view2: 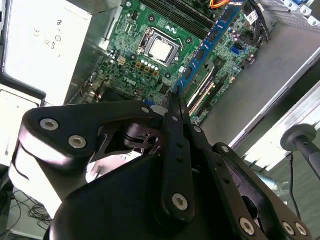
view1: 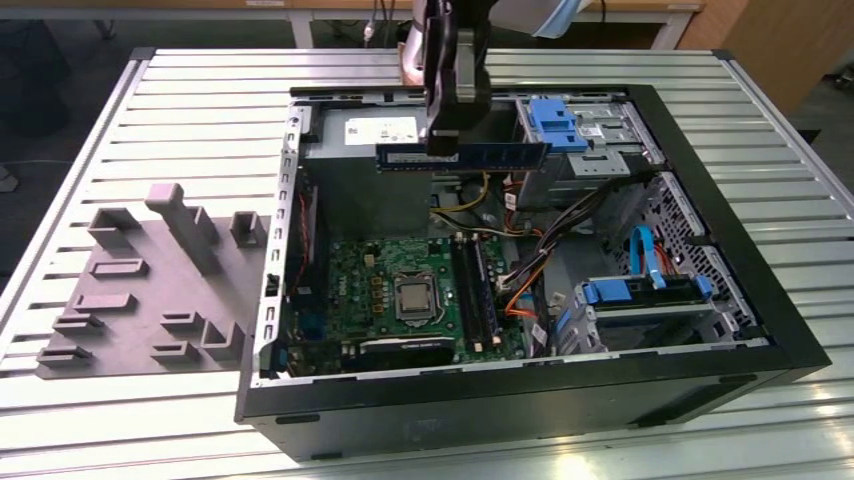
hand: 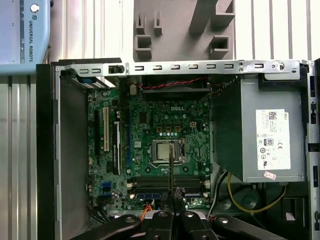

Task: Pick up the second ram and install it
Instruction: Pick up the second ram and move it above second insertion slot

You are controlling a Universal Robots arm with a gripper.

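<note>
Slatted table (view1: 200,90); exterior view: second ram (view1: 501,153) in tool (view1: 445,148).

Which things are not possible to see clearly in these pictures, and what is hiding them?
1) Exterior view: the gripper covers part of the second ram, so the grip contact is hidden.
2) First wrist view: the second ram stands edge-on, a thin line; its chips are unseen.
3) First wrist view: the memory slots are partly behind the ram and gripper; whether any is filled is unclear.
</note>
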